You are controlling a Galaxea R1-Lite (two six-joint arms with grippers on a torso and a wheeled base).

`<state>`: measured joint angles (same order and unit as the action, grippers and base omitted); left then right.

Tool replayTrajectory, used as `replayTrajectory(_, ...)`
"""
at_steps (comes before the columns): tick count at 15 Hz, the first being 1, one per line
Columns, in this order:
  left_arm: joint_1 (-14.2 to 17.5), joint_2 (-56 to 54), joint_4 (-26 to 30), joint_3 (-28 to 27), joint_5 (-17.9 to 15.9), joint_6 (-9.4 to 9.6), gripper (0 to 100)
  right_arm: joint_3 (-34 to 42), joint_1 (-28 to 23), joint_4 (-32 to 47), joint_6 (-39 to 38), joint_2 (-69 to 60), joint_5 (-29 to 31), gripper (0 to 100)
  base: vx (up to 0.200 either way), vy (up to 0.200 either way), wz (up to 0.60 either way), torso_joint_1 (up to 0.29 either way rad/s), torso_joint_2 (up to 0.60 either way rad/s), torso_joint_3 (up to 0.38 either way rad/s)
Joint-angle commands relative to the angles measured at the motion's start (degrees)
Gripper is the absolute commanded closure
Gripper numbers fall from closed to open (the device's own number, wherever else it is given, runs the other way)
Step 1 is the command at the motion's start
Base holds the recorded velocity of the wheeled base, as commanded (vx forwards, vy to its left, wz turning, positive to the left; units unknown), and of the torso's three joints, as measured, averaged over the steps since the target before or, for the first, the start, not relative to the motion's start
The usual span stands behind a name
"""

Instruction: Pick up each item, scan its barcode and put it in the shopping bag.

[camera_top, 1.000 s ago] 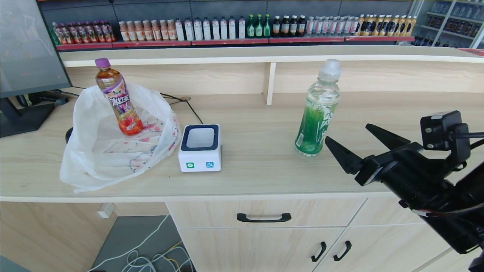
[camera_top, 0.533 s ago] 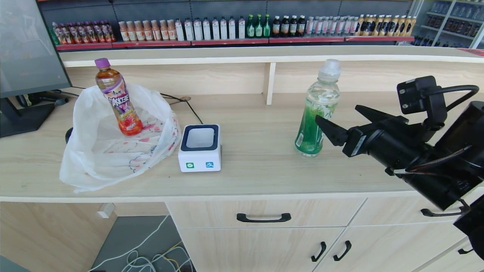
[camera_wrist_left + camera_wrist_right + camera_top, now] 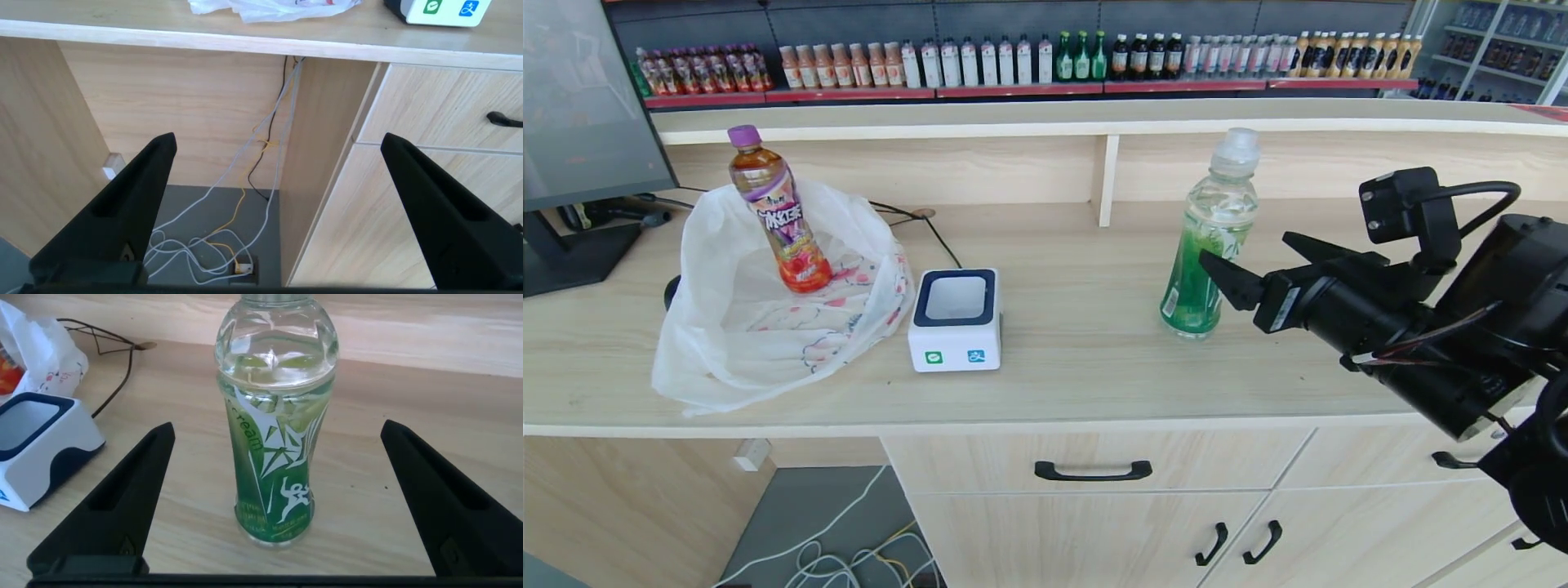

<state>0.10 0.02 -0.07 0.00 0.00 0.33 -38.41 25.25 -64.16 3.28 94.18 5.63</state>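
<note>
the green bottle stood upright on the counter, on the robot's right side, its long axis vertical and cap up. the right gripper sat just beside it, on the side away from the scanner and level with the label band. its jaws were spread wider than the bottle and held nothing.

in the right wrist view the bottle stood centred between the two fingers, straight ahead of them. whether the tips had reached past its sides could not be told, and no touch showed. the coming move likely called for a short straight advance, then a squeeze across the waist, fingers level against the upright body. the risk, by my reading, was a fingertip nudging so tall and narrow a bottle and tipping it.

the left gripper hung below the counter edge, facing the cupboard front — also wide open and empty, well apart from the bottle, so the right arm was plainly the nearer.

the scanner sat mid-counter, between the bottle and the bag — where a tea bottle already stood.
</note>
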Motion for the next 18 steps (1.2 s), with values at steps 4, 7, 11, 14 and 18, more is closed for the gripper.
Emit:
replayTrajectory(4, 0.0, 0.0, 0.0, 0.0, 0.1, 0.02, 0, -1.7, 0.0, 0.0, 0.0, 3.4, -0.2, 0, 0.0, 0.0, 0.0, 0.0, 0.0, 0.0)
replayTrajectory(7, 0.0, 0.0, 0.0, 0.0, 0.1, 0.02, 0, -3.6, 0.0, -0.3, 0.0, 5.7, -0.4, 0, 0.0, 0.0, 0.0, 0.0, 0.0, 0.0)
replayTrajectory(11, 0.0, 0.0, 0.0, 0.0, 0.0, 0.02, 0, -6.1, -0.1, -0.3, 0.1, 8.4, -0.1, 0, 0.0, 0.0, 0.0, 0.0, 0.0, 0.0)
replayTrajectory(14, 0.0, 0.0, 0.0, 0.0, 0.0, 0.02, 0, -8.2, -0.1, -0.4, 0.1, 10.3, 0.1, 0, 0.0, 0.0, 0.0, 0.0, 0.0, 0.0)
replayTrajectory(18, 0.0, 0.0, 0.0, 0.0, 0.0, 0.02, 0, -11.2, -0.2, -0.3, 0.1, 12.3, 1.7, 0, 0.0, 0.0, 0.0, 0.0, 0.0, 0.0)
